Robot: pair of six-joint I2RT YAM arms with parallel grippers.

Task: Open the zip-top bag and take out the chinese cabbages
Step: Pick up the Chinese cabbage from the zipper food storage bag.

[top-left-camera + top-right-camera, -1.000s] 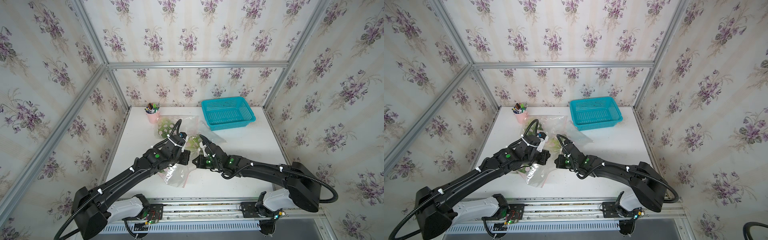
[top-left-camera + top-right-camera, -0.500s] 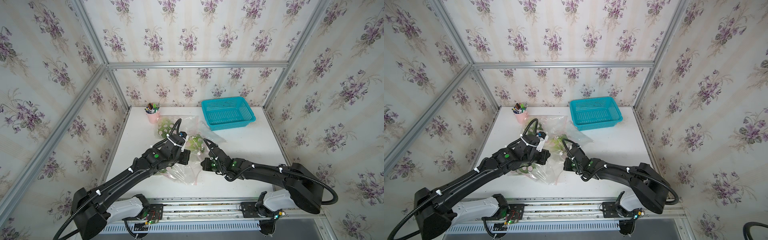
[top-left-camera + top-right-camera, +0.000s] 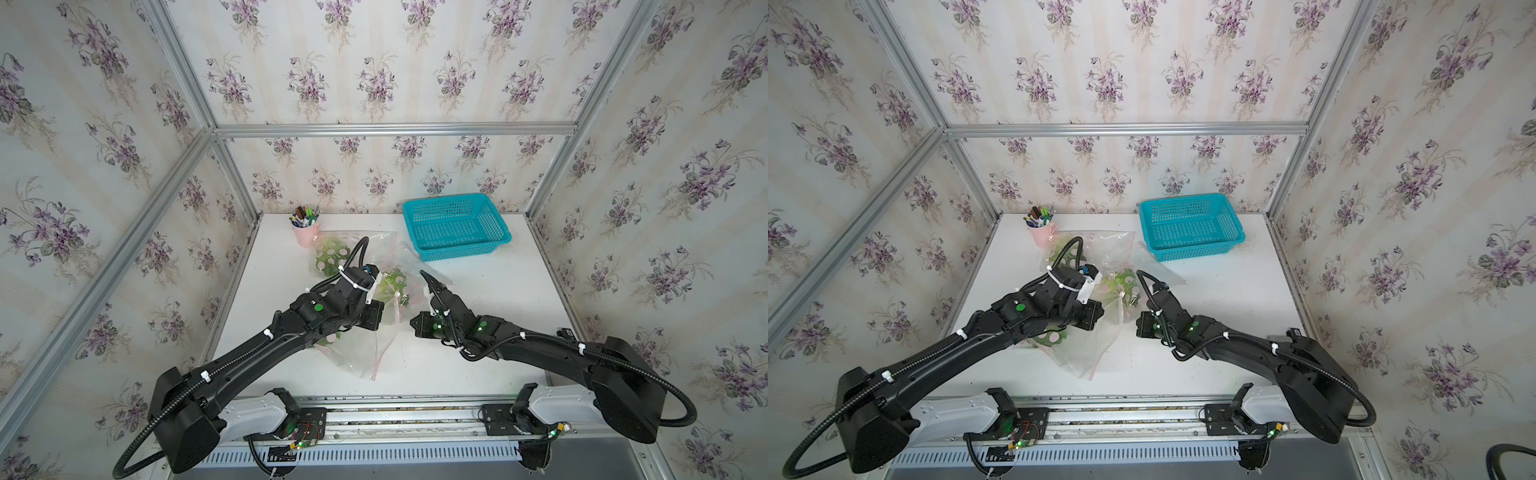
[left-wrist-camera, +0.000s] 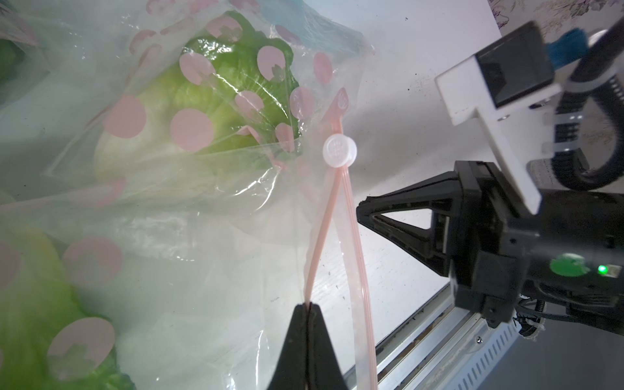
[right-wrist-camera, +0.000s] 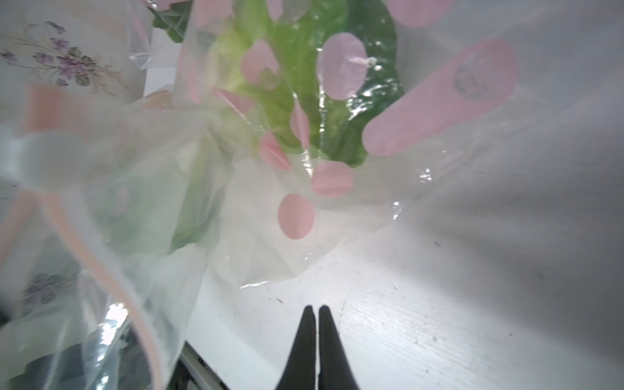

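The clear zip-top bag (image 3: 361,353) with pink dots lies mid-table in both top views. Green chinese cabbages show through it: one (image 3: 392,284) between the arms, one (image 3: 328,257) at the back, one (image 3: 1050,337) under the left arm. In the left wrist view my left gripper (image 4: 308,305) is shut on one pink lip (image 4: 320,229) of the zip; the other lip hangs free below the white slider (image 4: 339,153). My right gripper (image 5: 314,308) is shut on nothing, over bare table just right of the bag. A cabbage (image 5: 304,84) lies ahead of it.
A teal basket (image 3: 455,226) stands at the back right. A pink cup of pens (image 3: 306,230) is at the back left, beside the bag. The metal rail (image 3: 395,411) runs along the table's front edge. Papered walls close in three sides.
My right gripper has drawn away to the right from the bag and from the left gripper. The bag has spread out wider on the table. The left gripper keeps its hold.
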